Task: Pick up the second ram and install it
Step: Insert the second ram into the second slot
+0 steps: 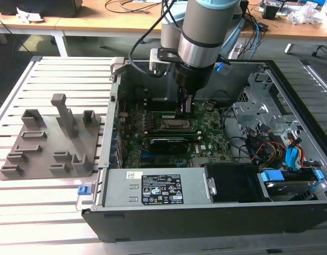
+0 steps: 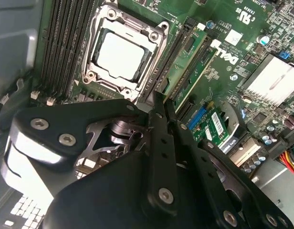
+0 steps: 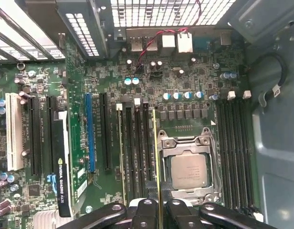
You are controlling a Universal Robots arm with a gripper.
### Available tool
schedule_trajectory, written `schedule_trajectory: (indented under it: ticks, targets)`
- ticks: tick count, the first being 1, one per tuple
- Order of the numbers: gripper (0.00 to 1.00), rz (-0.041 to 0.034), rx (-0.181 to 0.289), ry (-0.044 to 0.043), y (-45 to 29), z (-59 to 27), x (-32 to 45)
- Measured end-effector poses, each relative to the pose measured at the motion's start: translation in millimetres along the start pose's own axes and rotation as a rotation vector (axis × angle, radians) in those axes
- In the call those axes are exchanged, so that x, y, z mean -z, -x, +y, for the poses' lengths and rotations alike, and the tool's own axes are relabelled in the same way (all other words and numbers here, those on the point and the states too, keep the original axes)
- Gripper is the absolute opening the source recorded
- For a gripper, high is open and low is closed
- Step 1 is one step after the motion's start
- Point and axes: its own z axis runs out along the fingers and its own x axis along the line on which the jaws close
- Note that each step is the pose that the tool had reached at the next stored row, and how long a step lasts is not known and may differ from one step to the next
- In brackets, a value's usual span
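I see my end effector (image 3: 157,210) pinched narrow on the second ram (image 3: 157,162), a thin green circuit-board stick seen edge-on in the first wrist view, running out from between the black fingers (image 2: 161,157) just beside the silver-framed CPU socket (image 3: 187,167). The stick stands upright over the bank of long black memory slots (image 3: 137,152) between that socket and the expansion slots; I cannot tell whether it is seated in a slot. In the second wrist view another green memory stick (image 2: 192,57) stands in a slot on the far side of the fingers. In the exterior view the grey arm reaches down into the open black computer case (image 1: 206,212), over the large green motherboard (image 1: 206,138). At the exterior view's left, a grey plastic fixture with upright posts (image 1: 52,143) lies on the slatted metal tabletop (image 1: 46,79).
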Motion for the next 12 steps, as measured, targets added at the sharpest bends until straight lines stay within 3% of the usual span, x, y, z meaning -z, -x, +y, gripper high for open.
schedule_trajectory:
  ticks: [6,11,12]
  targets:
    - [0.14,0.0,0.0,0.0,-0.9,-0.2,-12.3]
    - [0.14,0.0001,0.004,0.0002,-0.6,4.9,-18.1]
    - [0.14,0.0035,0.01,0.0006,-0.6,4.8,-18.7]
